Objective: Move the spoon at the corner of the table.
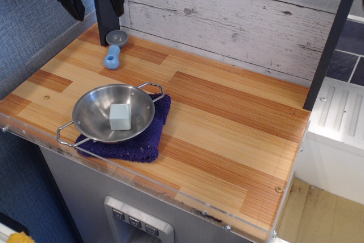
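The spoon (114, 49) lies flat on the table (227, 118) near the far left corner. Its round grey bowl points toward the back wall and its light-blue handle with a hole points toward the front. My gripper (94, 4) hangs well above the spoon at the top left of the view. It is open and empty, with both dark fingers spread apart and clear of the spoon.
A steel two-handled bowl (114, 115) holding a pale grey-green block (120, 116) sits on a dark blue cloth (133, 140) near the front left. A dark post (106, 21) stands at the far left corner beside the spoon. A white plank wall (227, 15) runs along the back.
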{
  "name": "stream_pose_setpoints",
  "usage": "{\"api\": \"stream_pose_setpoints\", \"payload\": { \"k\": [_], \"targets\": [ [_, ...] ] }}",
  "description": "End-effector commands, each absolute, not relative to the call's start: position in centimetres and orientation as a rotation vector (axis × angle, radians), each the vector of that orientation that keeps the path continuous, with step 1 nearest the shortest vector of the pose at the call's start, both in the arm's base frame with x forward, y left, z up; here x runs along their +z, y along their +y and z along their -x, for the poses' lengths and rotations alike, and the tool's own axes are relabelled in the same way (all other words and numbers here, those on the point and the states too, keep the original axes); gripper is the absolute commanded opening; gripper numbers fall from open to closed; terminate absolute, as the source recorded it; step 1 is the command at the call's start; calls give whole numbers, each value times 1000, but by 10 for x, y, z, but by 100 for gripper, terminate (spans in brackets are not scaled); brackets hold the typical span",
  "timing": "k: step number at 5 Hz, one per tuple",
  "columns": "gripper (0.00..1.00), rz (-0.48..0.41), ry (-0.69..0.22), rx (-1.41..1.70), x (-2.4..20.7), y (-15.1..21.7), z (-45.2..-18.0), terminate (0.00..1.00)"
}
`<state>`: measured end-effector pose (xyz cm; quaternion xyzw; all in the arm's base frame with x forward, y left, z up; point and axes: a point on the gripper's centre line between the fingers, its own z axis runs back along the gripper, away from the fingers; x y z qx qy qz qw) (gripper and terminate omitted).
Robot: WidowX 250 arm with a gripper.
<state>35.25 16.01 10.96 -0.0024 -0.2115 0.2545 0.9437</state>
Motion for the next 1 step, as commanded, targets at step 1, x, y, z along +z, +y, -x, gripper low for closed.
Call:
{"api": "stream_pose_setpoints", "payload": {
  "k": [1],
  "targets": [
    [100,-10,-486,520,130,163,-348,100]
  ]
}}
